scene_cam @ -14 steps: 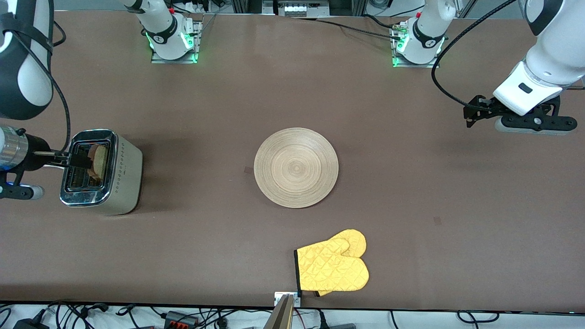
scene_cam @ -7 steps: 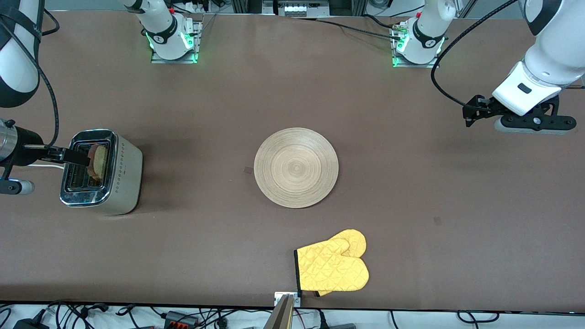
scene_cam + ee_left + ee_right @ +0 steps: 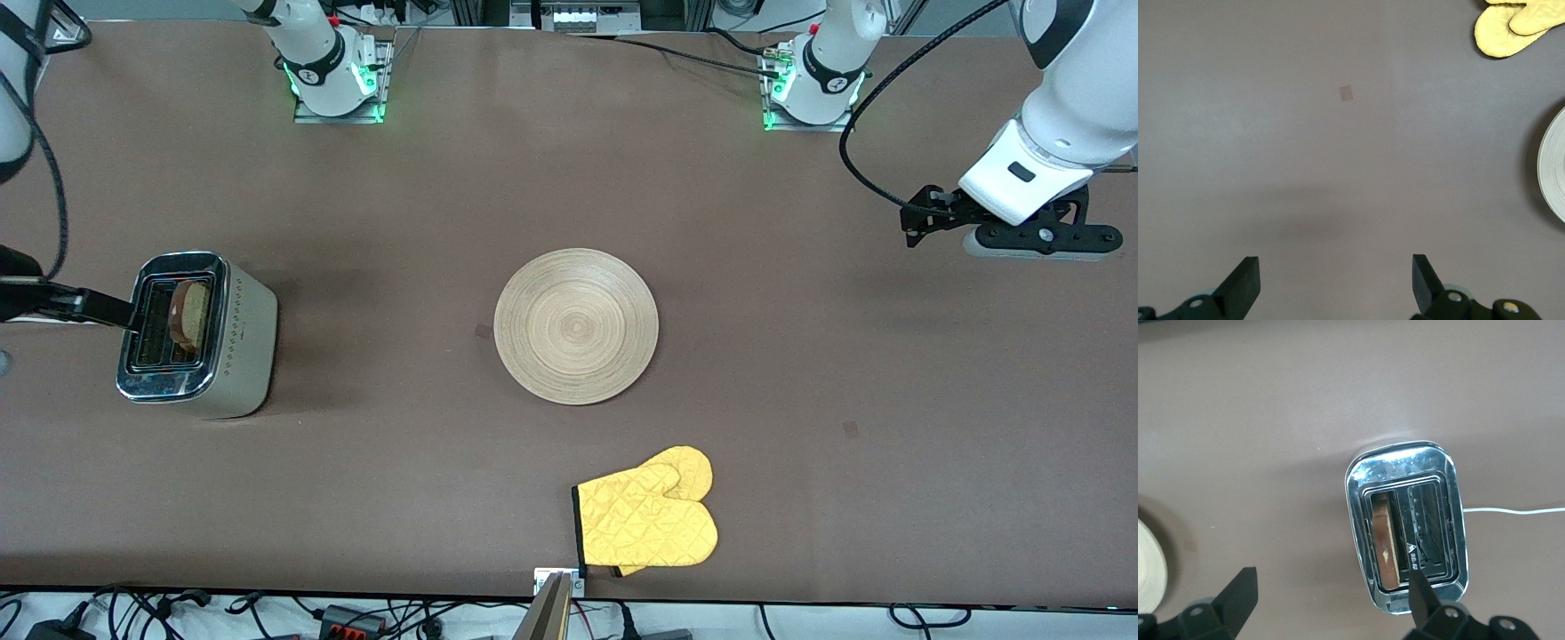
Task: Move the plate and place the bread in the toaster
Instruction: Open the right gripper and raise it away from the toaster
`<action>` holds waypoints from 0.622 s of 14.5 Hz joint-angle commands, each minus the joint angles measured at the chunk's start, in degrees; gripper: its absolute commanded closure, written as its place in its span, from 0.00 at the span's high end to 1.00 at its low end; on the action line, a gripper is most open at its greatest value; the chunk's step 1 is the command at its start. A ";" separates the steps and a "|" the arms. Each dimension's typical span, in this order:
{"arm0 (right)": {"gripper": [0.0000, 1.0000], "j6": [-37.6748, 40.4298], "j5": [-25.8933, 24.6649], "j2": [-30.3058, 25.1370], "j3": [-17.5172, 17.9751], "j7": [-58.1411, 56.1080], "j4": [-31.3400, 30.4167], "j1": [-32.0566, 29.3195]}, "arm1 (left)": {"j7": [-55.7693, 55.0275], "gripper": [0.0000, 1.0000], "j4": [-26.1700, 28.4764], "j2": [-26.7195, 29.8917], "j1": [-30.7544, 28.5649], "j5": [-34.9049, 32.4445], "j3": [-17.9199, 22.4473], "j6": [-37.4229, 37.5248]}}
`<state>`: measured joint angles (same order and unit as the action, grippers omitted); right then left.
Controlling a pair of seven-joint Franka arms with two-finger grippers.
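Observation:
The toaster (image 3: 233, 342) stands at the right arm's end of the table. The bread (image 3: 189, 313) stands on edge in the slot on the plate's side, and its brown crust shows in the right wrist view (image 3: 1386, 543). The other slot is empty. My right gripper (image 3: 1331, 600) is open and empty beside the toaster (image 3: 1361, 520), with one finger (image 3: 93, 308) at the toaster's outer edge. The wooden plate (image 3: 576, 326) lies mid-table. My left gripper (image 3: 1031, 238) waits, open and empty (image 3: 1335, 287), over bare table at the left arm's end.
A yellow oven mitt (image 3: 647, 520) lies near the table's front edge, nearer the camera than the plate; it also shows in the left wrist view (image 3: 1511, 27). The toaster's white cord (image 3: 1511, 511) trails off toward the right arm's end. The plate's rim shows in both wrist views (image 3: 1555, 167) (image 3: 1148, 567).
My right gripper has drawn back from over the toaster toward the right arm's end of the table, leaving the bread in the slot. The left arm has barely moved.

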<state>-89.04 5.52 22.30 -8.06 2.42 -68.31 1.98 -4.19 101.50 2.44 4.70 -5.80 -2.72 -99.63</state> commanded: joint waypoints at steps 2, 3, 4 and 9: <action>1.00 -2.88 -3.31 -4.53 5.69 -2.94 -5.06 -4.70 | -1.25 1.00 -1.13 0.02 -0.30 1.92 -0.09 1.19; 1.00 -2.72 -3.93 -4.98 5.69 -3.56 -5.43 -4.27 | -2.48 1.00 -1.13 0.02 -0.48 3.50 -0.01 1.19; 1.00 -2.55 -4.37 -5.33 5.69 -3.65 -5.87 -4.17 | -3.45 1.00 -1.13 0.02 -0.65 4.12 -0.01 1.28; 1.00 -5.79 -5.26 -14.71 5.77 -5.06 -19.72 -4.00 | -3.63 1.00 -1.04 0.02 -0.66 4.04 -0.01 1.45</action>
<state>-91.96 1.08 14.57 -2.74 -1.54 -78.32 -1.92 -7.52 101.48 2.44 4.48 -2.96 -2.58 -99.49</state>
